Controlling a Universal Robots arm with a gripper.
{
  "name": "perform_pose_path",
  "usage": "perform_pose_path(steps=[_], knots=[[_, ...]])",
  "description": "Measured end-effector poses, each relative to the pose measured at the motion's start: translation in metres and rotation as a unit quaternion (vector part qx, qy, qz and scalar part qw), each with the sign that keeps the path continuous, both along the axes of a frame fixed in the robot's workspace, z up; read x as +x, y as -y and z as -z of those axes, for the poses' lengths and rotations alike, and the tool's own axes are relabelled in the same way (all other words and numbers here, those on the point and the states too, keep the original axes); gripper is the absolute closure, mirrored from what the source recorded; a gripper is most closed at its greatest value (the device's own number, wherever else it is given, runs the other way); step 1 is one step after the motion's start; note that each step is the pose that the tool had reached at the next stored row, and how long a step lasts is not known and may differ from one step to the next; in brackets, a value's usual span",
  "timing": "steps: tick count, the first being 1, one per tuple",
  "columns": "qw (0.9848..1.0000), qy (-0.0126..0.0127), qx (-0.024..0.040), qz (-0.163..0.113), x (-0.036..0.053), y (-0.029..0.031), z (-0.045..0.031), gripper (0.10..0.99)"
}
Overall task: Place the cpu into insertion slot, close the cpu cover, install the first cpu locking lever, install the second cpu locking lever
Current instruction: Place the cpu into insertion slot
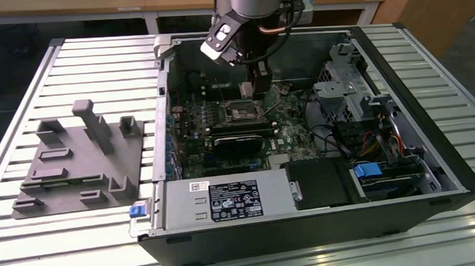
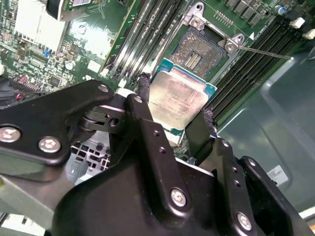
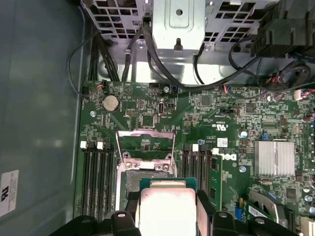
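Gripper (image 2: 176,112) on the single arm clenched the cpu (image 2: 181,93) by two opposite edges between black fingers (image 2: 143,105). The chip hung just short of the insertion slot (image 2: 198,50), not seated in it. The second wrist view showed the chip's dull silver lid on a teal-edged square base. It also showed the socket's dark pin field inside a shiny rim, with a thin metal rod (image 2: 266,52) running from one corner. The first wrist view added the cpu cover (image 3: 146,143), a thin windowed steel frame standing open on the socket's far side from the chip, and a ribbed silver heatsink (image 3: 274,157) on the green board (image 3: 221,113). The exterior view set the arm inside an open black computer case (image 1: 306,232) on a slatted metal table (image 1: 82,55), with a grey moulded fixture (image 1: 78,158) at the exterior view's left.
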State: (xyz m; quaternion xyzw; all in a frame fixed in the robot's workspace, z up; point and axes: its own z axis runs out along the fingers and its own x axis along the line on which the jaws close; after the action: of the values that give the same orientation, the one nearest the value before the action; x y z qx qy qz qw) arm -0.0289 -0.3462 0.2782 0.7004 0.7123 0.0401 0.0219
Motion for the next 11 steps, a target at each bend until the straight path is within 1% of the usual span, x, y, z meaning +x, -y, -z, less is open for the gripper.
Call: perform_pose_path(steps=[5,11], knots=[[1.0000,0.0002,0.0000,-0.003,-0.0011,-0.0012,0.0090,0.549],[1.0000,0.0004,-0.0001,-0.004,-0.0017,-0.0039,0.0152,0.549]])
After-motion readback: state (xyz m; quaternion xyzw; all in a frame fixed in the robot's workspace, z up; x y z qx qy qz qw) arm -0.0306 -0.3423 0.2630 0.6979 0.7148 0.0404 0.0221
